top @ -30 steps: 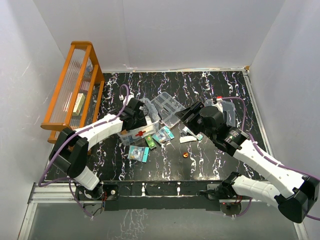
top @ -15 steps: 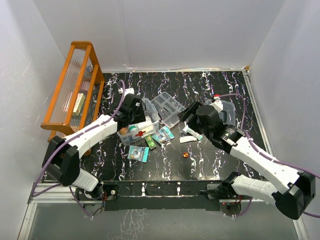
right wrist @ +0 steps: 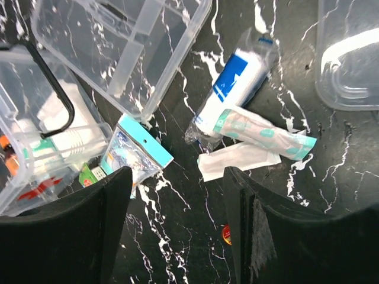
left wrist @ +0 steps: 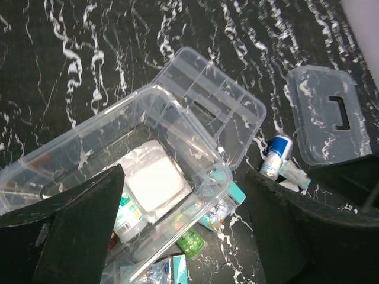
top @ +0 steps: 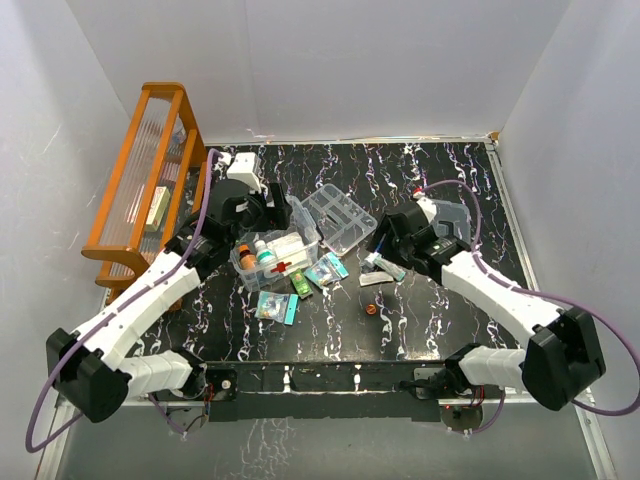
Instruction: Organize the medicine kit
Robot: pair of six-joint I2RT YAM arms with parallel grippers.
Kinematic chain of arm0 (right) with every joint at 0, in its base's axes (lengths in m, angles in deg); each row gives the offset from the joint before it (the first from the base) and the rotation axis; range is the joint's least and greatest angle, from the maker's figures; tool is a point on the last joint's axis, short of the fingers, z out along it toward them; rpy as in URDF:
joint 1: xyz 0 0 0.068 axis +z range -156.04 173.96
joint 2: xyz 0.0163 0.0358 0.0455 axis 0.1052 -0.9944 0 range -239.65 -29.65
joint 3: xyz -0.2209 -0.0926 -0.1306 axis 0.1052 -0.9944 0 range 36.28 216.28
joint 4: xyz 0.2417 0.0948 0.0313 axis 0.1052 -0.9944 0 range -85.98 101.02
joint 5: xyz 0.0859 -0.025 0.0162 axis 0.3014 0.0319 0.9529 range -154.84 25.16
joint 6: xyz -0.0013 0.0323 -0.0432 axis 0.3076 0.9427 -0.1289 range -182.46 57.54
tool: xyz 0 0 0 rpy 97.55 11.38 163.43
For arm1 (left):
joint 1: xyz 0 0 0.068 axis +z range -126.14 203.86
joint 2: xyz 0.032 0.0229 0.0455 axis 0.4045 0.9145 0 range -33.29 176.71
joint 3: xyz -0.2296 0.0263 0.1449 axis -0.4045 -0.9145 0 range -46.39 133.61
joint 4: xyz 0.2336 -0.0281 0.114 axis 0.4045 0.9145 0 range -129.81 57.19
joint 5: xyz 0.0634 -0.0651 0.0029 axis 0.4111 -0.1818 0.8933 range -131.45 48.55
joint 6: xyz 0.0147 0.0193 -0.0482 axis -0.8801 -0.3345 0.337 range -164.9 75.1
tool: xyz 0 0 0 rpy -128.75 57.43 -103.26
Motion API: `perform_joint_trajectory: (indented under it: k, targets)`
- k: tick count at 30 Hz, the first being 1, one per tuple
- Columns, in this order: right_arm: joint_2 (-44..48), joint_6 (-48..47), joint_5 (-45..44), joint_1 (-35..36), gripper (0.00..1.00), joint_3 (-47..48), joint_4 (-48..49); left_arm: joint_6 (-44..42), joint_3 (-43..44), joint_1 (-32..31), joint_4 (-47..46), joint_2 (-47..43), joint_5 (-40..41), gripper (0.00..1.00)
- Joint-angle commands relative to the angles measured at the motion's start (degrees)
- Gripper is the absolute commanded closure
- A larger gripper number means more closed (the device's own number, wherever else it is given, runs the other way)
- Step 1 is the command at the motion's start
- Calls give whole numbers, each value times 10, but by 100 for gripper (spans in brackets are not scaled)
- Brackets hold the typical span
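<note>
- Left gripper hangs wide open, empty; straight beneath it the clear box (rigid, glossy plastic) already holds a white pad and bottles.
- Divided tray lies just beyond its fingertips, not yet seated.
- Right gripper, jaws apart, grips nothing; crinkly blue-and-white pack and sachets lie loose ahead; flat lid off, further right.

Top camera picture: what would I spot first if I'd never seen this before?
Probably the clear box with the red cross, in the middle of the black marbled table, with little bottles standing inside it. Next, the big orange rack by the left wall stands out. Some small teal packets lie scattered on the table just in front of the box.
</note>
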Motion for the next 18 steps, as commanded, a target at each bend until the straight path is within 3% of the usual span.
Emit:
perform_joint_trajectory:
  k: [1,3,7,11,18]
  targets:
    - [-21,-5,47,1,40,-13,40,-59,8,0,-38,-39,-37,15]
    - [-33,-3,43,1,40,-17,41,-59,12,0,-37,-44,-46,3]
    - [-55,32,24,1,55,-21,41,-57,24,0,-23,-33,-80,1]
    - [-77,48,9,1,63,-20,44,-49,16,0,-35,-30,-97,1]
    - [-116,78,29,1,60,-18,88,-43,20,0,-34,-26,-103,1]
